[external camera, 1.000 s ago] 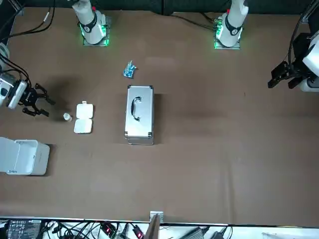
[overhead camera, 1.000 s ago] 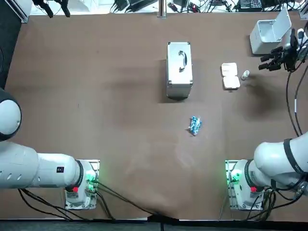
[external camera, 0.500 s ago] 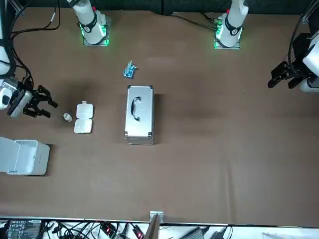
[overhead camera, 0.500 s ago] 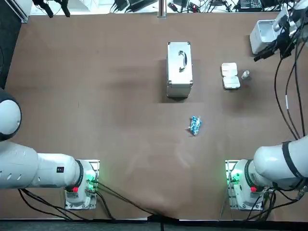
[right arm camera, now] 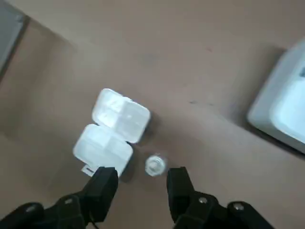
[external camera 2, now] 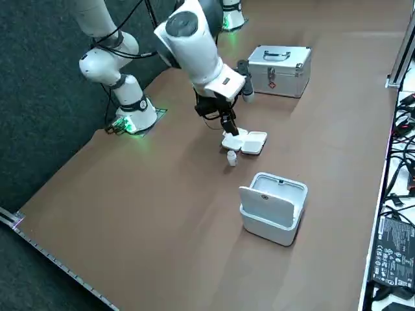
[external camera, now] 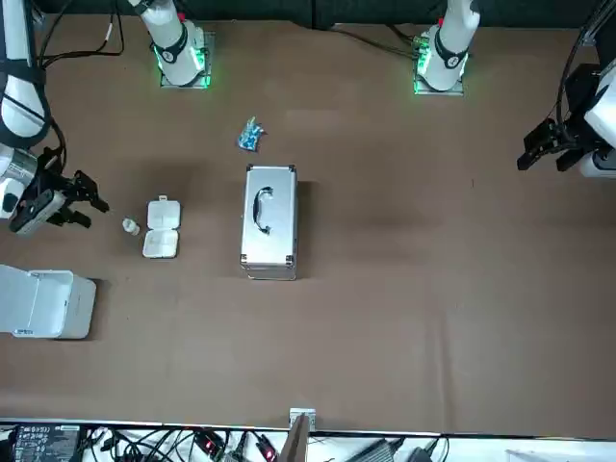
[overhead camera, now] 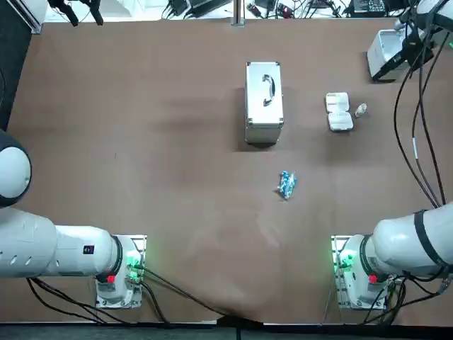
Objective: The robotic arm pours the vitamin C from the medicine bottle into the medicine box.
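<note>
1 medicine bottle (overhead camera: 361,109), 1 medicine box (overhead camera: 339,113), 1 metal case (overhead camera: 264,103), 1 white bin (overhead camera: 389,53), 1 blue item (overhead camera: 286,184), possibly a packet.

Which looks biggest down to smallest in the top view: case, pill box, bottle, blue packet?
1. case
2. pill box
3. blue packet
4. bottle
The right pincer hovers open near the bottle.
</note>
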`<action>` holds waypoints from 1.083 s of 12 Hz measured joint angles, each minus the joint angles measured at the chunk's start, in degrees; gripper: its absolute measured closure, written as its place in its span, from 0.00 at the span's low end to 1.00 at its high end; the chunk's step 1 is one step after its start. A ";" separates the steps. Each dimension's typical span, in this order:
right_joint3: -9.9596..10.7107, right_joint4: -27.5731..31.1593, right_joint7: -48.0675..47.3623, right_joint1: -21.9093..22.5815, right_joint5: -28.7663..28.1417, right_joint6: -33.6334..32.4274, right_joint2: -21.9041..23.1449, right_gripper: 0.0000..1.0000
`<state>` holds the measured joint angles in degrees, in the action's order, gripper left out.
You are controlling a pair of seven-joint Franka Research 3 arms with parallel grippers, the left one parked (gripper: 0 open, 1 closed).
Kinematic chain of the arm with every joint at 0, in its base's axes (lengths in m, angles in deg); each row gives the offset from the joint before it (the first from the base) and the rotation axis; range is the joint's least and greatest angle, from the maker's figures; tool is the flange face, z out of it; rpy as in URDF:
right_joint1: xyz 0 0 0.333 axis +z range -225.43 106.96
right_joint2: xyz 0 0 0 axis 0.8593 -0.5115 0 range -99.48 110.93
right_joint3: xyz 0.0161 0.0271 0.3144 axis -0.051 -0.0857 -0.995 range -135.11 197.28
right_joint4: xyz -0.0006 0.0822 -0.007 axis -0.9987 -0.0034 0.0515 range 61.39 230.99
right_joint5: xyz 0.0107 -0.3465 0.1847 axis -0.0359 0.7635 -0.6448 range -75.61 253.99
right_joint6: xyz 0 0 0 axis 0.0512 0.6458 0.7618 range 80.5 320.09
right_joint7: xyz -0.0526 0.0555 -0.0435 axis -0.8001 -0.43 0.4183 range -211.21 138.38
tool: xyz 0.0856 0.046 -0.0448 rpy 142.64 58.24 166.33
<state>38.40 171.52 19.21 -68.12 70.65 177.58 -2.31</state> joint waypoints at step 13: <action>-2.36 -15.47 -40.76 4.80 16.90 -21.73 0.39 0.33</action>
<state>36.04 156.06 -21.55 -63.32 87.55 155.85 -1.92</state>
